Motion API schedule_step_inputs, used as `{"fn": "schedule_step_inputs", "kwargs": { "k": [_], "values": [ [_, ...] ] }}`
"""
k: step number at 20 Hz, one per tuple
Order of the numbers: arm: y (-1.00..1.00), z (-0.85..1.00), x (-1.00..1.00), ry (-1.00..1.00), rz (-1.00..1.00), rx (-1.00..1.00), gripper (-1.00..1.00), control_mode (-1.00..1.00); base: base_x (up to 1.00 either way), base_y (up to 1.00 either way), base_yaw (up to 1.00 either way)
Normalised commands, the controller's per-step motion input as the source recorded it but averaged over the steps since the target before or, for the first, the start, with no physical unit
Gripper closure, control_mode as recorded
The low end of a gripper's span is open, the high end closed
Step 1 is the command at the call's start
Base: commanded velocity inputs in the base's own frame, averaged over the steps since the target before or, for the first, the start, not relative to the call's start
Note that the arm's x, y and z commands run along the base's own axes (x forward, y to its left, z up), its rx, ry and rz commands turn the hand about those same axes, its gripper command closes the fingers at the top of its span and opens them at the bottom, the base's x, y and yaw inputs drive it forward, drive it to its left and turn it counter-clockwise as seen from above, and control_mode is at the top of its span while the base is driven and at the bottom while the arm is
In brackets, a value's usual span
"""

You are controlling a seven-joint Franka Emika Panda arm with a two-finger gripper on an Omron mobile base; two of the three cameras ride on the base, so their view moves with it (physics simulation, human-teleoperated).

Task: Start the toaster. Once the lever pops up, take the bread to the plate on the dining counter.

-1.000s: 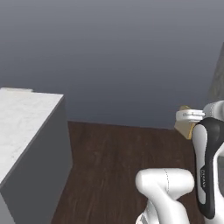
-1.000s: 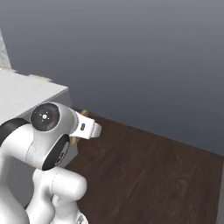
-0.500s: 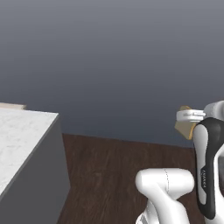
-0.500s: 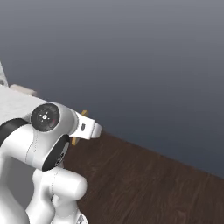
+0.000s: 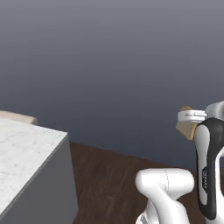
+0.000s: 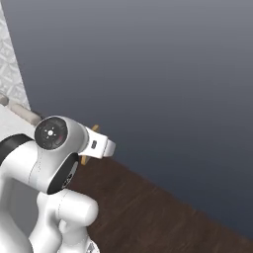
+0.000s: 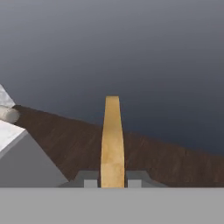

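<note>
White marble dining counter [image 5: 22,148] stands on dark wood floor [image 5: 113,179], something pale and rounded at its back edge.

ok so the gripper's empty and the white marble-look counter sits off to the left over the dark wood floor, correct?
Not empty. The hand view shows the gripper shut on the thin tan toasted bread slice, seen edge-on between the fingers. The rest holds: the white marble-look counter is at left above the dark wood floor.

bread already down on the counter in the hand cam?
No: the bread stands edge-on, clamped between the two fingertips of the gripper, above dark wood floor, with the dining counter off to one side.
</note>
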Motion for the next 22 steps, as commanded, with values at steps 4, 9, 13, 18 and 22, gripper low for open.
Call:
{"fn": "schedule_step_inputs", "kwargs": {
  "k": [4,9,13,18,22],
  "values": [
    [0.0,0.0,0.0,0.0,0.0,0.0,1.0,1.0,1.0,0.0,0.45],
    [0.0,0.0,0.0,0.0,0.0,0.0,1.0,1.0,1.0,-0.05,0.55],
    [0.0,0.0,0.0,0.0,0.0,0.0,1.0,1.0,0.86,-0.48,0.58],
    [0.0,0.0,0.0,0.0,0.0,0.0,1.0,1.0,0.57,-0.78,0.49],
    [0.0,0.0,0.0,0.0,0.0,0.0,1.0,1.0,0.73,-0.39,0.55]
  ]
}}
